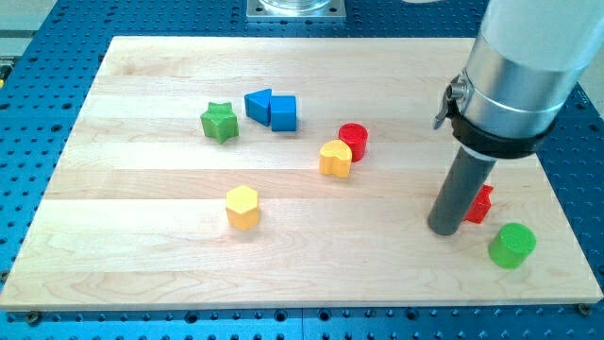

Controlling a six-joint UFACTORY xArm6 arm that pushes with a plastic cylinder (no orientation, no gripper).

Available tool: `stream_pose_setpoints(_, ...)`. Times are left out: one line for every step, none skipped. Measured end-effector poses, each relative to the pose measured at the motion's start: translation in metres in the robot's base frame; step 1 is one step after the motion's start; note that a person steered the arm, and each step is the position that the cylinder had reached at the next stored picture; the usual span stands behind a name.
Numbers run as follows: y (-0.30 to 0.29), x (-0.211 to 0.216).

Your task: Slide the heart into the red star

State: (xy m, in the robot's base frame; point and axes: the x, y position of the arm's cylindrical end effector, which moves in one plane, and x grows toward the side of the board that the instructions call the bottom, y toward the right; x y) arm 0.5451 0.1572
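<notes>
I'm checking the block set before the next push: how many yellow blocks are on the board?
2. The yellow heart sits near the board's middle, touching the red cylinder at its upper right. The yellow hexagon lies apart, toward the view's lower left. None seems hidden.

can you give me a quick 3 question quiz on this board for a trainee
1. True or false: the yellow heart touches the red cylinder.
2. Which block does my tip partly hide?
A. the green star
B. the red star
C. the yellow hexagon
3. Fill in: the block nearest the view's bottom right corner is the green ____.

Key:
1. True; they sit against each other near the board's middle.
2. B; the rod stands just to the view's left of the red star and covers part of it.
3. cylinder.
</notes>
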Motion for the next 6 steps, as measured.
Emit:
stream_pose_setpoints(-0.086, -0.002)
stream_pose_setpoints(-0.135, -0.029)
stream_pose_setpoints(-0.163, -0.074)
stream_pose_setpoints(-0.161, -0.106)
stream_pose_setpoints(-0.104, -0.084)
stream_pose_setpoints(-0.039, -0.036)
